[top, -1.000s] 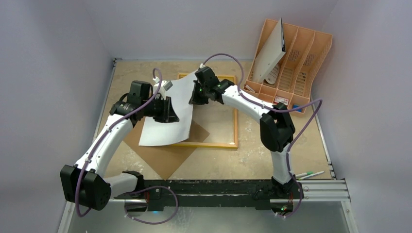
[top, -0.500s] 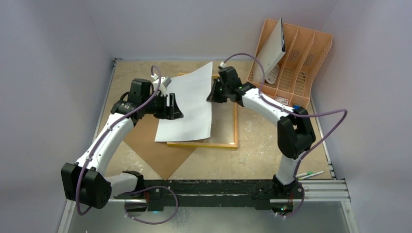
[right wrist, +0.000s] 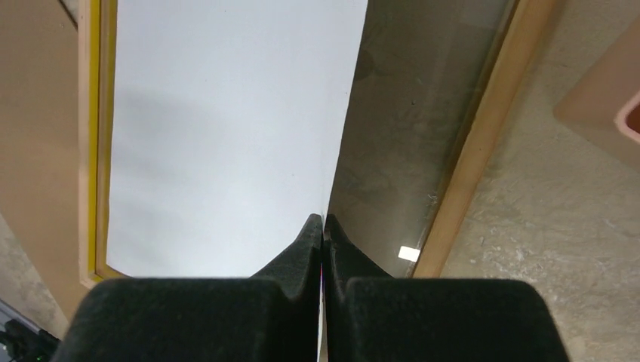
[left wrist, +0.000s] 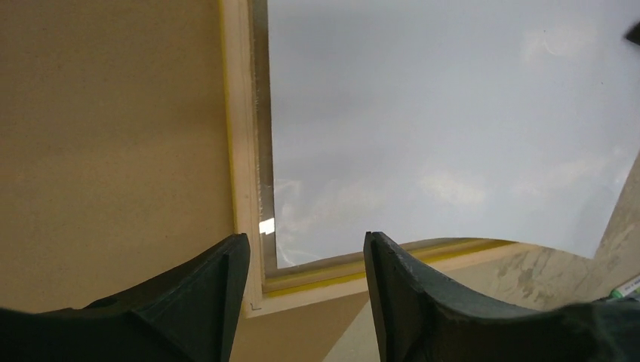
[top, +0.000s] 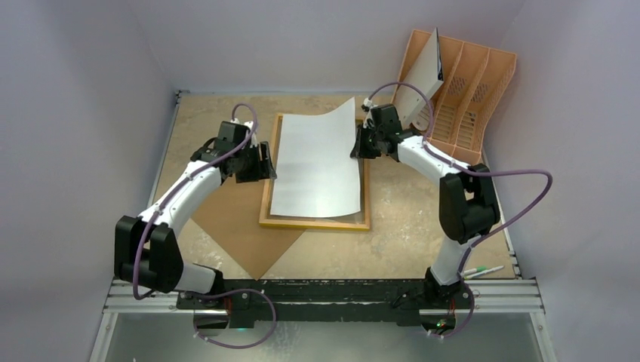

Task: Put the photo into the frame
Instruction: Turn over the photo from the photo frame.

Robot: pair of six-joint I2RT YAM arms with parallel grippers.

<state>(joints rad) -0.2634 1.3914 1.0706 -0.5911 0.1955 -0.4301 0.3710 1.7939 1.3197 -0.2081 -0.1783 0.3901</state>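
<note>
Beige table (top: 407,241), frame (top: 313,223), brown board (top: 241,234), organizer (top: 468,83), pens (top: 481,271)

We saw plain pale walls (top: 302,38) closing in a mottled beige table (top: 423,226) on three sides, under soft, even light. Just beyond the right gripper (top: 356,147), to its right, a peach rack (top: 475,83) stood in the far corner, a white sheet (top: 420,79) leaning in its left slot. Well nearer than that gripper, a metal rail (top: 506,290) ran along the table's edge, two pens (top: 479,270) beside it.
</note>
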